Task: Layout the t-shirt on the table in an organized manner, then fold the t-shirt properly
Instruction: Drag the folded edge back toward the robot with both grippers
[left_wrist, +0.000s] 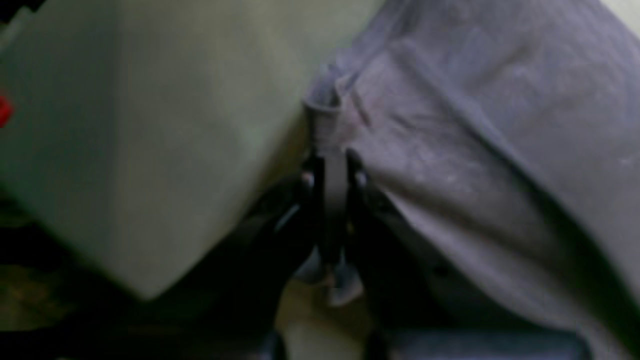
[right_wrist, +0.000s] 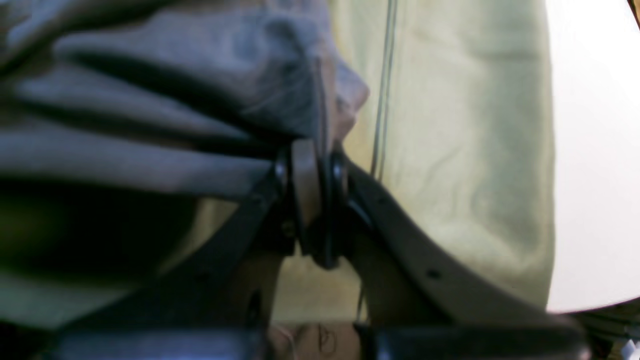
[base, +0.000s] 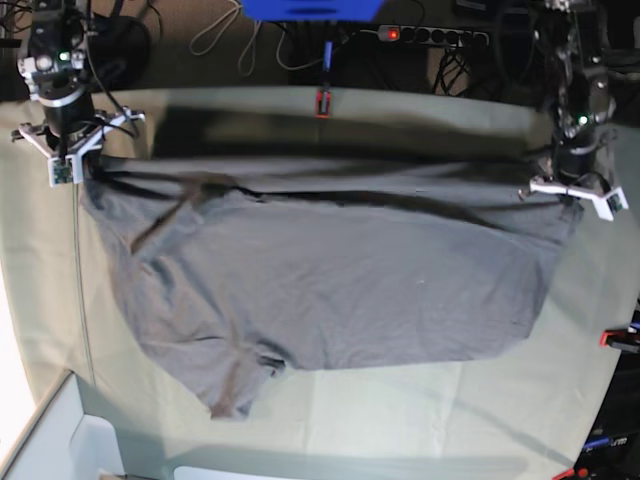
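Grey cotton stretches between the two arms: the t-shirt (base: 330, 280) hangs as a broad sheet, its top edge pulled taut along the far side of the counter (base: 420, 420) and its body draping toward the near edge, where a sleeve trails at the near-left in the base view. The left tool (left_wrist: 330, 165) is clamped together on a bunched corner of the shirt, cloth pinched between its tips; it stands near the counter's right edge in the base view. The right tool (right_wrist: 312, 165) is likewise closed on a gathered fold of fabric, near the far-left corner.

The shirt's long axis runs from one tool to the other, across the counter, so each arm holds its own end and neither is nearer the middle. The cloth lies inward and toward the near edge from both tools.

As I judge it, the laying-out is in hand: lowering needs both ends kept level. Open pale cloth remains toward the near edge; a red clamp (base: 322, 102) sits at the far edge and another at the right.
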